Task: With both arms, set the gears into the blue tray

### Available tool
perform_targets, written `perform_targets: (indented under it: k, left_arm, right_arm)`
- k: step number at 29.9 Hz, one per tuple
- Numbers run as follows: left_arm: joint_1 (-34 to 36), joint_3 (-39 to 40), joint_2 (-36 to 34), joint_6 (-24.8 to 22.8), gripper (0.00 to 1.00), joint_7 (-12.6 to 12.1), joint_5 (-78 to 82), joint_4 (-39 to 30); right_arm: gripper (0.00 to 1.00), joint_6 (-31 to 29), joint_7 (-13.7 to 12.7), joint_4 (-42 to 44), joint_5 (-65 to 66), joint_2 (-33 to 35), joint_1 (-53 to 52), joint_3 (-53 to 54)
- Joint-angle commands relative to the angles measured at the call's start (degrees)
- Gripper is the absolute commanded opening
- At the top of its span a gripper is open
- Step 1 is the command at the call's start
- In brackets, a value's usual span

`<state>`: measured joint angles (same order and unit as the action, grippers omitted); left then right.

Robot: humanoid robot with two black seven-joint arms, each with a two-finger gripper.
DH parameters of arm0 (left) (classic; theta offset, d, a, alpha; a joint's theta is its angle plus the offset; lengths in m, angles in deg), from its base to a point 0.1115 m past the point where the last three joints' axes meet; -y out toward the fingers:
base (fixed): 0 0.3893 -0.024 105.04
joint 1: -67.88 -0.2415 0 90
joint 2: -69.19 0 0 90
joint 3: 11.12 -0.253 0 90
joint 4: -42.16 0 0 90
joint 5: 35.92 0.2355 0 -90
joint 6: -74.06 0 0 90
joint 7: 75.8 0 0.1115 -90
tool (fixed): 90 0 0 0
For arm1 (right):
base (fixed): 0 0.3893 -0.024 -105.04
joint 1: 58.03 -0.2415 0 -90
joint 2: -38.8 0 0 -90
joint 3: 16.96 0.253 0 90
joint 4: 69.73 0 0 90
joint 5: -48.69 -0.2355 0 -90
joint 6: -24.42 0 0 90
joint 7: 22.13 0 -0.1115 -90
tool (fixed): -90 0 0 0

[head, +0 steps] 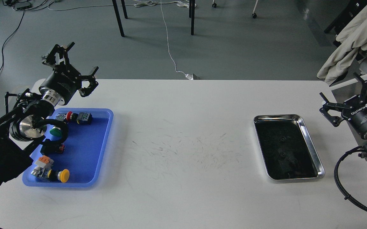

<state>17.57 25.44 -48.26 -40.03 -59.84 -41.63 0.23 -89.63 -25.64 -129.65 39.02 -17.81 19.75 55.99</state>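
The blue tray lies at the table's left side and holds several coloured push-button switches. No gear shows in it. Faint small round shapes, probably the gears, barely stand out against the dark inside of the steel tray at the right. My left gripper hangs open above the blue tray's far-left corner, with nothing between its fingers. My right gripper is open and empty too, raised beyond the steel tray's right side, near the table's right edge.
Among the switches in the blue tray are a red one, a green one and a yellow one. The white table is scuffed in the middle. A chair draped with cloth stands off the far right corner.
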Motion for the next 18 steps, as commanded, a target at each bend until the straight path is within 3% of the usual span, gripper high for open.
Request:
perform_targets:
  k: [1, 18]
  left_arm:
    - [0.04, 0.09, -0.06, 0.1, 0.99, 0.39, 0.0, 0.0]
    - [0.74, -0.7, 0.12, -0.43, 0.99, 0.04, 0.09, 2.11]
  right_arm:
    - [0.99, 0.14, -0.09, -0.02, 0.0, 0.09, 0.0, 0.0]
    - [1.0, -0.21, 0.35, -0.02, 0.0, 0.09, -0.09, -0.09]
